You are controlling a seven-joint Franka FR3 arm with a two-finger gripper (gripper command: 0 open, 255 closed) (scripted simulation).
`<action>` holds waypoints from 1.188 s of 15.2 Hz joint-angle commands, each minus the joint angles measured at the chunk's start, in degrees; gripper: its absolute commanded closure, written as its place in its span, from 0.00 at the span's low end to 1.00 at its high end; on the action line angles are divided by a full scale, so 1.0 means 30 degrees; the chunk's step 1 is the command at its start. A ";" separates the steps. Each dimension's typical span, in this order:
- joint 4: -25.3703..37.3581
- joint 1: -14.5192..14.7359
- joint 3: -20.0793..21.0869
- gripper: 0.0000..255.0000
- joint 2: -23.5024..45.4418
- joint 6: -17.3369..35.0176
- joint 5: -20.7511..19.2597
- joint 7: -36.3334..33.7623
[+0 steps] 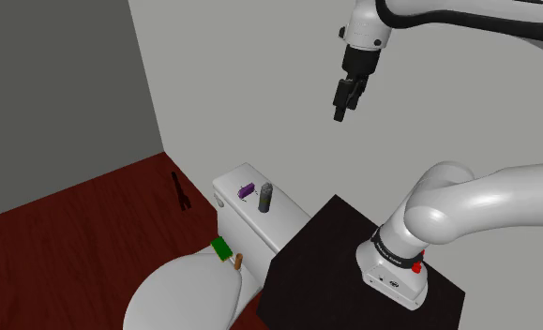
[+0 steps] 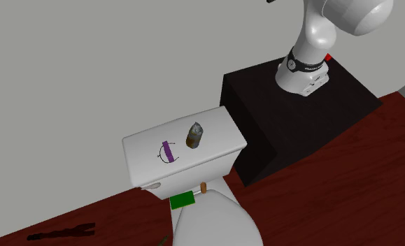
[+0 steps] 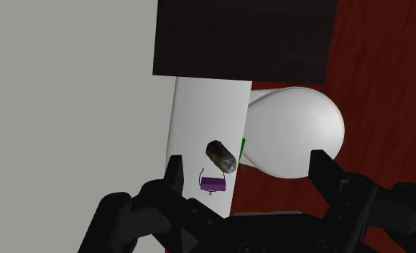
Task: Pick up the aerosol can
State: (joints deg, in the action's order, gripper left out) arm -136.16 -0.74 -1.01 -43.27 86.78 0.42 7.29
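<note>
The grey aerosol can [image 1: 265, 197] stands upright on the white toilet tank lid [image 1: 280, 223], just beside a purple thing [image 1: 245, 189]. High above hangs the gripper [image 1: 342, 105], fingers [image 3: 174, 176] spread apart, holding nothing.

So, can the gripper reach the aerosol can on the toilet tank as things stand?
Probably yes. The gripper hangs open high above the toilet tank, with nothing between it and the upright aerosol can. The purple object lies beside the can, apart from it.
</note>
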 commanded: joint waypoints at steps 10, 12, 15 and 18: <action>-0.4317 0.0006 0.0879 0.00 0.1885 0.7054 0.0609 -0.1606; -0.4968 0.0012 0.1086 0.00 0.2738 0.8748 0.0731 -0.1953; -0.5702 0.0017 0.1395 0.00 0.4330 1.1359 0.0884 -0.2481; -0.6127 -0.0012 0.1713 0.00 0.6277 1.4014 0.0980 -0.3023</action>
State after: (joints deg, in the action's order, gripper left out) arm -154.05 -0.65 3.95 -26.29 125.97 3.34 -1.37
